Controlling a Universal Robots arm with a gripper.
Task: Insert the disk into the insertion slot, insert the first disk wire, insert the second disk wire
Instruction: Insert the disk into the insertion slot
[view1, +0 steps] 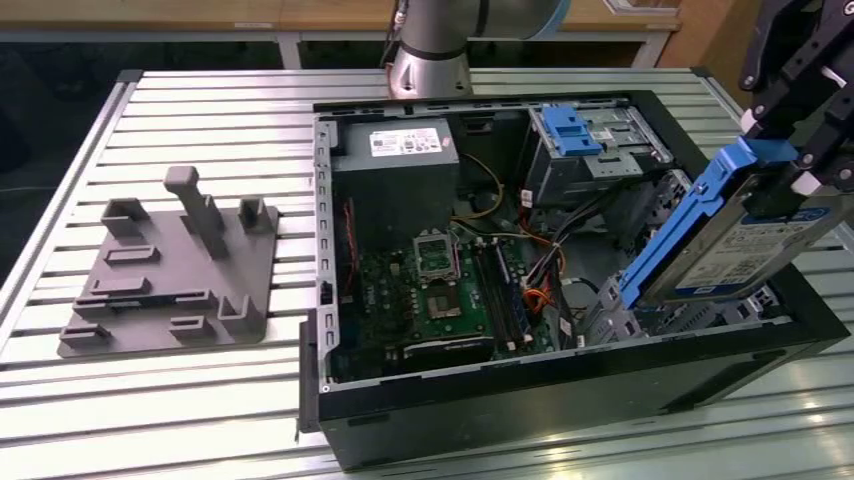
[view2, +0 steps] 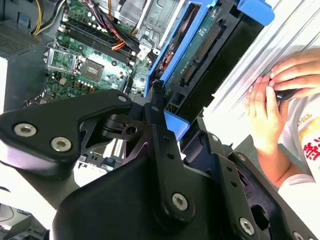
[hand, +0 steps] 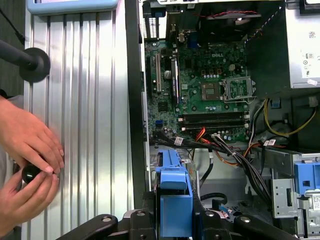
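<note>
We have the disk (view1: 731, 258) clamped by its upper end in the gripper (view1: 798, 165), high at the exterior view's right edge. The fingers are closed on the disk's blue carrier (view1: 674, 225). The disk hangs steeply tilted. Its lower end is down at the insertion slot (view1: 625, 318), the low grey bay in the lower right corner of the computer case (view1: 534, 410). We cannot tell whether that end already touches the bay or sits just above it.

To seat it well, we judge the tilt matters most. The carrier's long edges should line up with the bay's side walls before any push, and the push should run straight down into the bay. A firm hold should stop the disk pivoting at first contact.

The loose wires (view1: 545, 282) lie just beside the bay, toward mid-frame, and could snag under the leading edge. The taller cage (view1: 574, 130), at the case's upper right, is not the target.

In the first wrist view a person's hands (hand: 30, 160) rest on the slatted table (view1: 200, 120) outside the case wall, so we would keep the motion slow.
</note>
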